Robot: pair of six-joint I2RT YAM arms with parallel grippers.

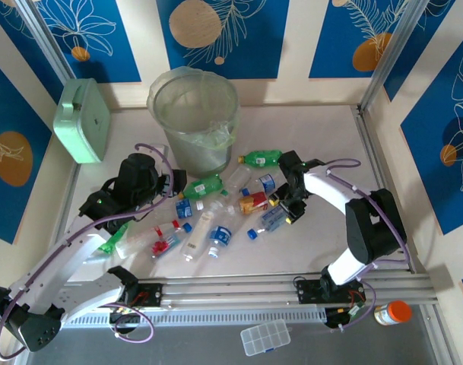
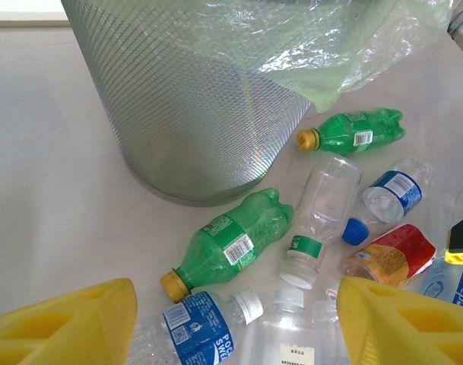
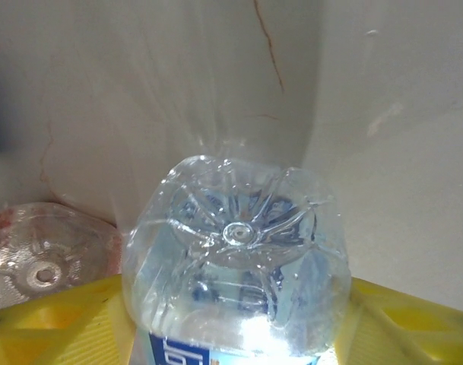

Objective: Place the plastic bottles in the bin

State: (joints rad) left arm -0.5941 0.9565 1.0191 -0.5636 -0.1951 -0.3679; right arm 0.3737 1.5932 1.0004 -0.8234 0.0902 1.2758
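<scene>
Meanwhile, right gripper (image 3: 235, 323) pinches a clear, star-bottomed bottle (image 3: 235, 236); left gripper (image 2: 235, 327) gapes empty over crinkled bottles (image 2: 322, 205).

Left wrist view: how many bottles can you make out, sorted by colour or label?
Green bottles: 2
Blue-label bottles: 3 (one cut off at the right edge)
Red-label bottle: 1
Green-label clear bottle: 1
White-label clear bottle: 1
Total: 8
</scene>
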